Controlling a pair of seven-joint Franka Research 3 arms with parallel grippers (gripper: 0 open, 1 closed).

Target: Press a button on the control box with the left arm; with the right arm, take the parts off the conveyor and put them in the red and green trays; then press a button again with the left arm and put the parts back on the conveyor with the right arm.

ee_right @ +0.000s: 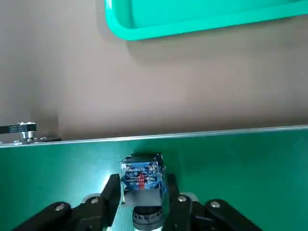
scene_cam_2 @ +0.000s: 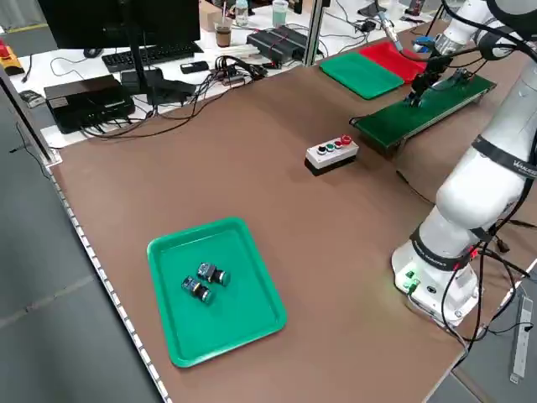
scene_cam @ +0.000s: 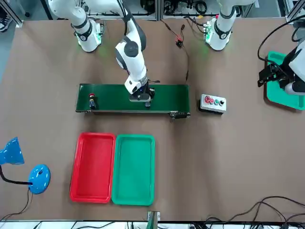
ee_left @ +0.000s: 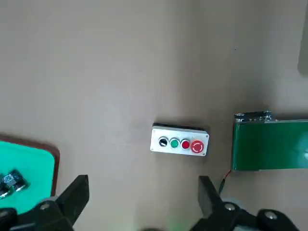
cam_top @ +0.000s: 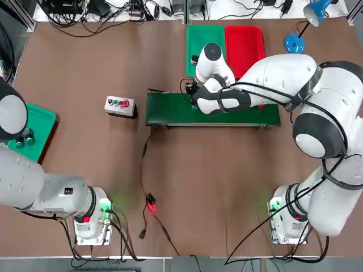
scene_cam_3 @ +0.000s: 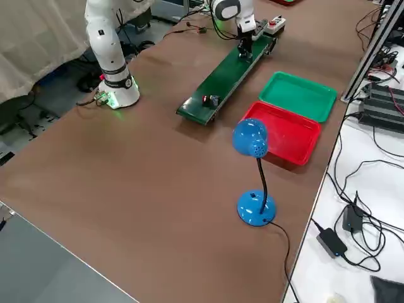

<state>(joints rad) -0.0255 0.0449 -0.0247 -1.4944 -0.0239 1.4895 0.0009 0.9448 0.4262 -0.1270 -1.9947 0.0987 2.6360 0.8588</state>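
Note:
The dark green conveyor (cam_top: 170,110) lies across the table's middle. My right gripper (ee_right: 141,192) is low over the belt, fingers partly open on both sides of a small blue-topped part (ee_right: 141,175) that rests on it. In the front view that gripper (scene_cam: 141,98) is near the belt's middle, and a second part (scene_cam: 92,100) with a red cap sits near the belt's end on the robot's right. The red tray (scene_cam: 93,167) and green tray (scene_cam: 135,169) hold nothing. The grey control box (cam_top: 119,105) has several buttons. My left gripper (ee_left: 142,185) hangs open, high and well short of the box (ee_left: 179,143).
Another green tray (scene_cam_2: 243,311) at the table's left edge holds two small parts (scene_cam_2: 205,281). A blue desk lamp (cam_top: 295,39) stands at the far right corner. A black cable with a red clip (cam_top: 150,201) runs from the conveyor toward the edge where my arms are mounted.

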